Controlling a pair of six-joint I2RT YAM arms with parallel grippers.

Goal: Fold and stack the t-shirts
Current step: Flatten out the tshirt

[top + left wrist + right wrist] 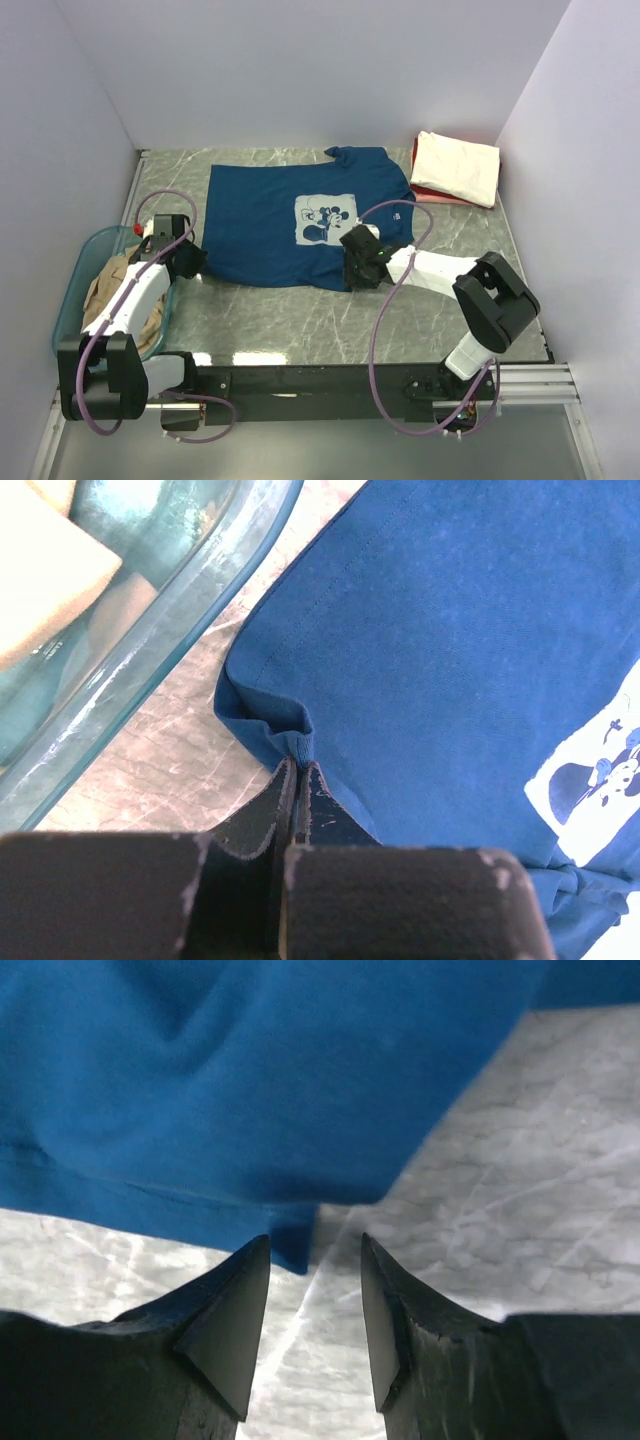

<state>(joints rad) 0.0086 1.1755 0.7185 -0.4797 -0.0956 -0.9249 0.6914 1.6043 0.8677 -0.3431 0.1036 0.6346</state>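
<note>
A navy blue t-shirt (270, 220) with a pale cartoon-mouse print lies spread flat on the marble table. My left gripper (195, 262) is shut on the shirt's near-left corner; in the left wrist view the bunched hem (300, 742) sits pinched between the jaws (298, 763). At the near-right corner my right gripper (352, 272) stands open just above the table. The right wrist view shows the shirt's corner (295, 1240) just ahead of the gap between the fingers (315, 1245), not gripped. A folded cream t-shirt (458, 165) rests on a red one (425, 190) at the back right.
A translucent teal tub (75, 290) stands at the table's left edge, beside my left arm, holding tan cloth (120, 290). Its wall (150, 630) runs close to the pinched corner. White walls enclose the table on three sides. Bare marble (300, 320) lies between shirt and arm bases.
</note>
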